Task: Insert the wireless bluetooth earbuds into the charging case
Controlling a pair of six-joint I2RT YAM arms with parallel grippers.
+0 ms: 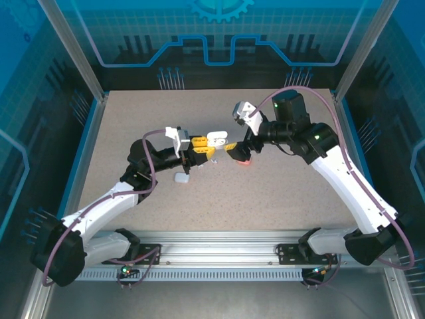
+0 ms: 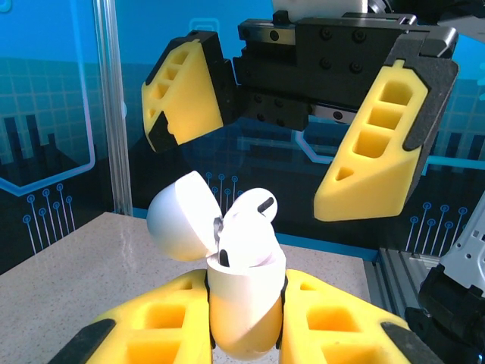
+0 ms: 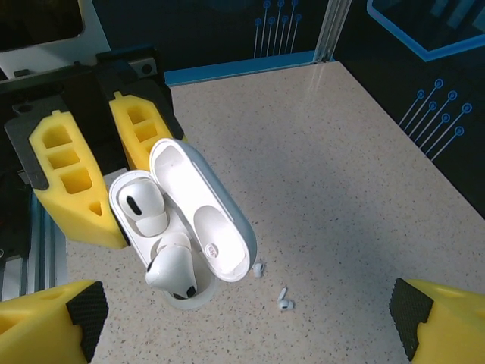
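My left gripper is shut on the white charging case and holds it above the table with its lid open. One white earbud sits flat in its socket. A second white earbud stands tilted in the other socket, its head sticking out. My right gripper is open just beyond the case, its yellow fingers spread wide and touching nothing. In the top view the case hangs between the two grippers. Two more white earbuds lie on the table.
A small white case lies on the table near the left arm. A salmon-pink object sits partly hidden under the right gripper. Blue walls and metal posts enclose the speckled table.
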